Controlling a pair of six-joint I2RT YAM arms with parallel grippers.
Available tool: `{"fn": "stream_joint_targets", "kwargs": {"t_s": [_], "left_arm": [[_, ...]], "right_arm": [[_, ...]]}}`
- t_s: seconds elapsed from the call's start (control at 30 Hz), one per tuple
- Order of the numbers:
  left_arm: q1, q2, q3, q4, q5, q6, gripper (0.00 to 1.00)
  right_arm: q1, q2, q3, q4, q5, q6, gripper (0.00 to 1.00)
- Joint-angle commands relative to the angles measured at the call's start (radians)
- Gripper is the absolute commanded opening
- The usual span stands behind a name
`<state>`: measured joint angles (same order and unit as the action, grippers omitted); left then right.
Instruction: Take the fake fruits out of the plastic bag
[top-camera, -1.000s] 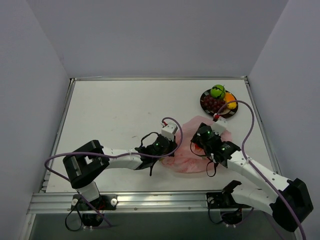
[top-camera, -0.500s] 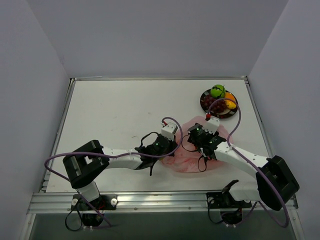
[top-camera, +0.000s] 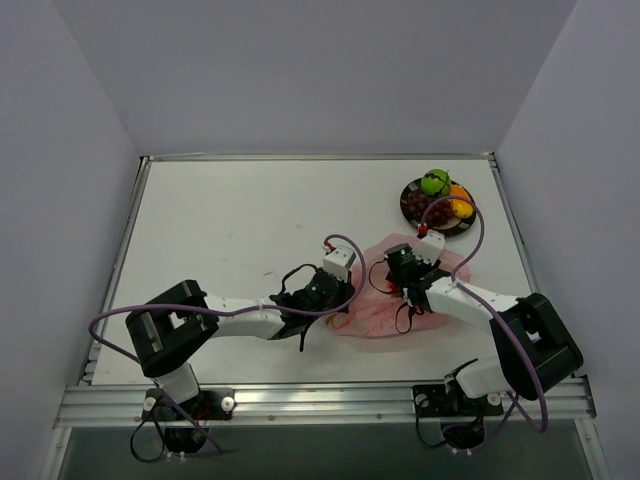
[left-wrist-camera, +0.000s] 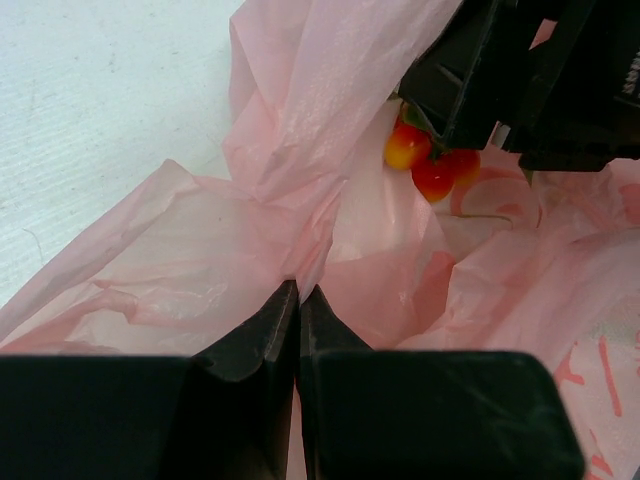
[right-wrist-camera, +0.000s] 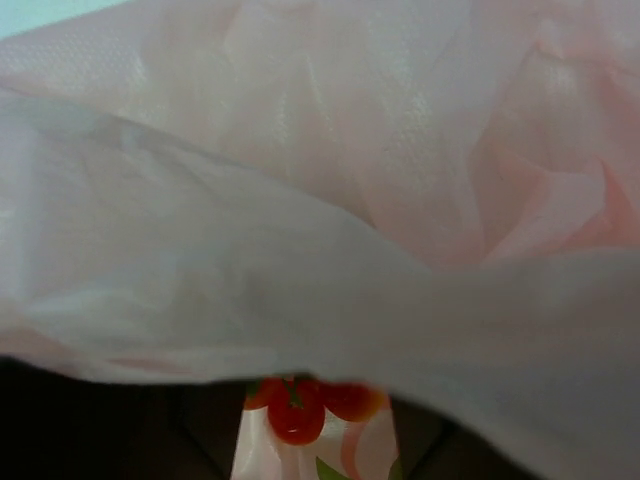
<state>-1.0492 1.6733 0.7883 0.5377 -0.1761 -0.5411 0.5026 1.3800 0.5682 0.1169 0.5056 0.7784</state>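
The pink plastic bag (top-camera: 385, 312) lies crumpled in the middle right of the table. My left gripper (top-camera: 337, 292) is shut on a fold of its left edge (left-wrist-camera: 298, 292) and holds the mouth up. My right gripper (top-camera: 392, 278) reaches into the mouth from the right. In the right wrist view a small cluster of red-orange fake fruits (right-wrist-camera: 298, 408) sits between its dark fingers (right-wrist-camera: 120, 430), which stand apart. The bag film hides the fingertips, so I cannot tell whether they touch it. The left wrist view shows the same cluster (left-wrist-camera: 432, 165) under the right gripper (left-wrist-camera: 520, 90).
A round black plate (top-camera: 437, 229) stands at the back right, holding a green fruit (top-camera: 434, 182), dark red grapes (top-camera: 416, 205) and a yellow-orange piece (top-camera: 460, 208). Purple cables loop over both arms. Grey walls rise close along the table's left, right and back edges.
My right gripper has moved left and deeper into the bag's mouth, and its arm has swung round behind it. The left gripper has kept its hold on the bag without moving.
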Motion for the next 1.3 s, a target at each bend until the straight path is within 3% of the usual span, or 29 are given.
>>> {"fn": "stream_joint_targets", "kwargs": {"t_s": [0.0,0.03,0.07,0.2,0.5,0.8,0.93,1.07,1.27], "left_arm": [[-0.006,-0.037,0.023,0.031,-0.005,0.018,0.02],[-0.006,-0.037,0.023,0.031,-0.005,0.02,0.02],[-0.006,-0.038,0.023,0.03,-0.006,0.023,0.02],[-0.006,-0.043,0.022,0.027,-0.017,0.027,0.02],[-0.006,-0.056,0.025,0.016,-0.028,0.035,0.02],[0.002,-0.121,0.012,-0.025,-0.125,0.087,0.02],[0.017,-0.124,0.008,-0.035,-0.135,0.095,0.02],[0.029,-0.118,0.008,-0.039,-0.137,0.104,0.02],[0.035,-0.096,0.009,-0.042,-0.169,0.145,0.02]], "right_arm": [[-0.009,0.031,0.007,0.015,0.019,-0.016,0.45],[-0.009,0.034,0.009,0.013,0.019,-0.016,0.38],[-0.01,0.034,0.01,0.013,0.016,-0.018,0.22],[0.022,-0.069,-0.008,0.013,0.019,-0.021,0.01],[0.136,-0.398,-0.011,-0.02,-0.111,-0.057,0.0],[0.14,-0.535,0.12,-0.075,-0.286,-0.103,0.0],[0.137,-0.539,0.297,-0.089,-0.233,-0.209,0.0],[0.085,-0.439,0.438,-0.092,-0.034,-0.332,0.0],[-0.169,-0.276,0.431,0.004,0.039,-0.361,0.0]]}}
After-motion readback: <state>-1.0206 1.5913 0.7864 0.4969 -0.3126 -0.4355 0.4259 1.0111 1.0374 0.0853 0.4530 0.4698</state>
